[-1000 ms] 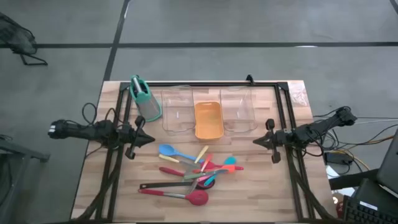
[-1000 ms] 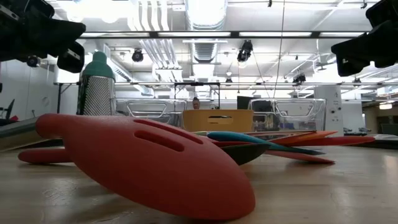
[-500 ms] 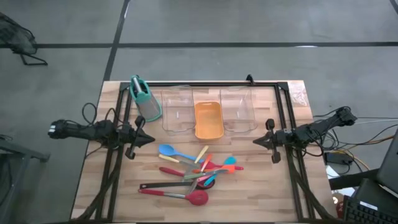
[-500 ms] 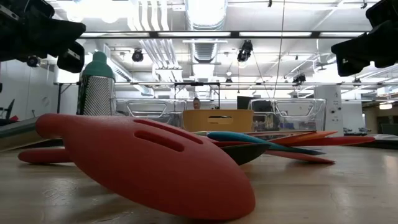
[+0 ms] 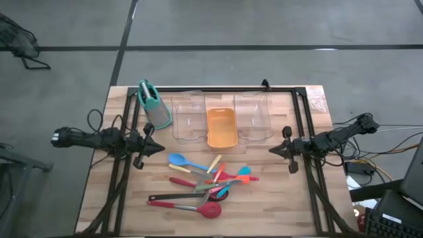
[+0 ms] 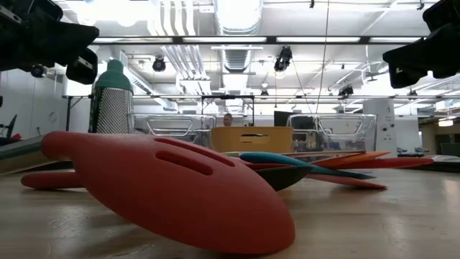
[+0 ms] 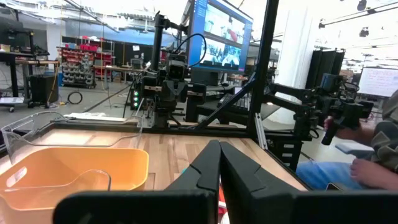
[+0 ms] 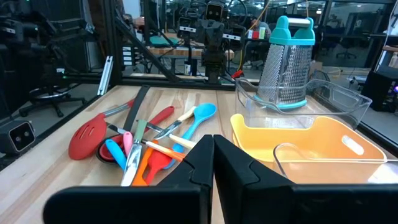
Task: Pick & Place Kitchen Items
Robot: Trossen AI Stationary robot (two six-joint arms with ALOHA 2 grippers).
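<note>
With both the left gripper (image 5: pixel 160 148) and right gripper (image 5: pixel 272 149) closed and empty, we judge the kitchen items (image 5: pixel 205 184), heaped at the table's six o'clock, light, stiff, best pinched mid-handle.

In the low view a red slotted spoon (image 6: pixel 180 191) fills the foreground and hides most of the utensil pile (image 5: pixel 205 185) behind it. Both arms are cut off by that view's top corners. From above, the overlapping handles are too small to count.

Grey floor (image 5: pixel 264 26) (dark seams) under bright ceiling lights (image 6: pixel 237 11).
</note>
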